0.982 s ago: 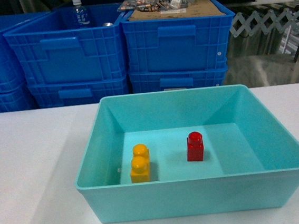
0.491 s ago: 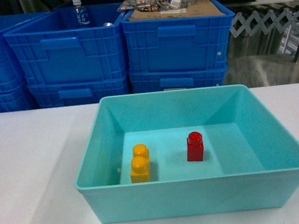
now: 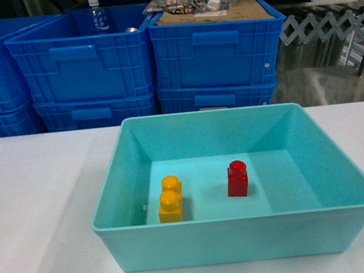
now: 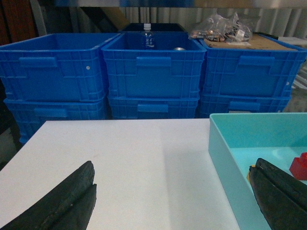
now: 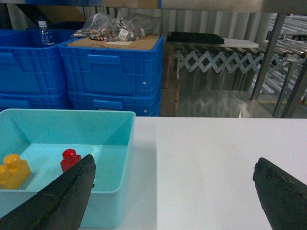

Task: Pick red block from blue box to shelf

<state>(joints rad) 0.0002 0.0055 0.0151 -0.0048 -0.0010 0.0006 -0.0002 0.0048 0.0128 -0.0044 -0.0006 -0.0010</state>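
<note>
Nothing moved; your red block [image 3: 237,178] stands upright in the blue box [image 3: 237,237], right of the yellow-orange brick [image 3: 170,199]; both tools, left [image 4: 170,199] and right [image 5: 175,191], spread wide, empty.

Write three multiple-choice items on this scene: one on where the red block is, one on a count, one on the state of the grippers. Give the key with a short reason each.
1. Where does the red block stand?
A. on the white table beside the tub
B. on the floor of the blue box, right of the yellow brick
C. in a dark blue crate

2. How many bricks lie in the blue box?
A. one
B. two
C. four

3. How are the left gripper and right gripper?
A. both open, holding nothing
B. left shut on the red block
C. right shut on the yellow brick

Key: 1 B, the head view shows it upright inside the tub. 2 B, only one red and one yellow brick show. 3 A, each wrist view shows fingers spread wide with nothing between them.
</note>
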